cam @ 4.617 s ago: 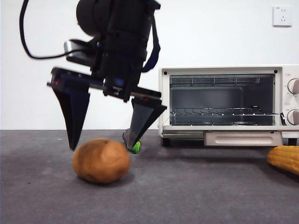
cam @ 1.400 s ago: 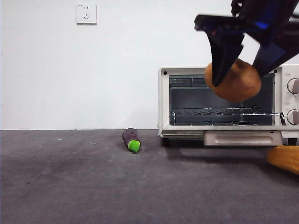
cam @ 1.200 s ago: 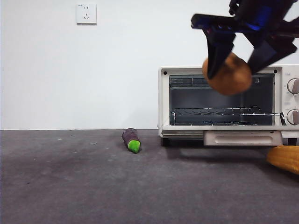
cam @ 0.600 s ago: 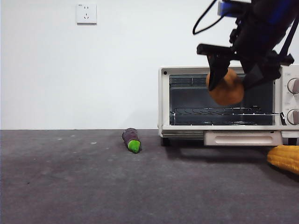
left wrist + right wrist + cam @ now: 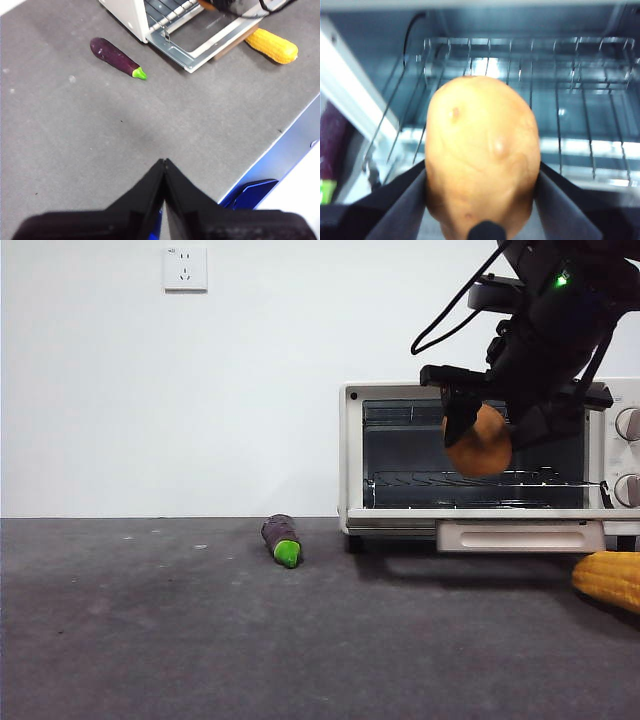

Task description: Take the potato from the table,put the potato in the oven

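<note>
- At the mouth of the cream-white boxy toaster oven (image 5: 350, 455), the right gripper (image 5: 515, 425) hangs in the air with its two black jaws clamped on either side of the rounded orange-brown potato (image 5: 478, 443).
- Seen from the right wrist, the potato (image 5: 482, 150) fills the gap between the jaws, with the oven's wire rack (image 5: 580, 105) just beyond it; whether it has crossed into the cavity cannot be told.
- Inside the oven only the wire rack (image 5: 400, 480) shows, with nothing lying on it; the door (image 5: 520, 536) lies folded down flat.
- On the dark grey mottled table (image 5: 200, 640) lie a small purple eggplant with a green tip (image 5: 281, 540), left of the oven, and a yellow corn cob (image 5: 610, 580), by the door.
- Well apart from these, the left gripper (image 5: 164, 165) sits above bare table, its jaws pressed together with nothing between them.
</note>
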`<action>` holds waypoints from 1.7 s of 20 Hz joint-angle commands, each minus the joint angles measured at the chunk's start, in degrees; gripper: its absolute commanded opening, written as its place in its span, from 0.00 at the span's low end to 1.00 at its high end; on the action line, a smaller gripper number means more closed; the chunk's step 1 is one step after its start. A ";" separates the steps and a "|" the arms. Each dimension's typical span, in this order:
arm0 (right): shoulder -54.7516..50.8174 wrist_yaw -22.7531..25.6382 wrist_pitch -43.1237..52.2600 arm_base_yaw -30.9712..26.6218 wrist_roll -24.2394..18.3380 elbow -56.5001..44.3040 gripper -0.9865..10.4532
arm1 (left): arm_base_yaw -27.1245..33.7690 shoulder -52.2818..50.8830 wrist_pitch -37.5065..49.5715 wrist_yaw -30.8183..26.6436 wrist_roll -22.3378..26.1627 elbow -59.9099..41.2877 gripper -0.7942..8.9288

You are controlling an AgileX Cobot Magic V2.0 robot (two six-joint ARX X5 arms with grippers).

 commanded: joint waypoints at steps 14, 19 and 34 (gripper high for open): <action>11.89 -0.37 -0.92 -1.68 2.01 10.71 0.17 | 0.09 0.98 0.22 -0.55 0.63 -0.33 0.08; 12.17 0.98 -0.50 -1.68 2.19 10.71 0.35 | 0.09 1.01 0.22 -0.55 0.61 -0.33 0.08; 7.74 2.45 -6.38 -1.31 2.67 11.98 0.56 | 0.09 1.03 0.22 -0.55 -0.11 -0.33 0.08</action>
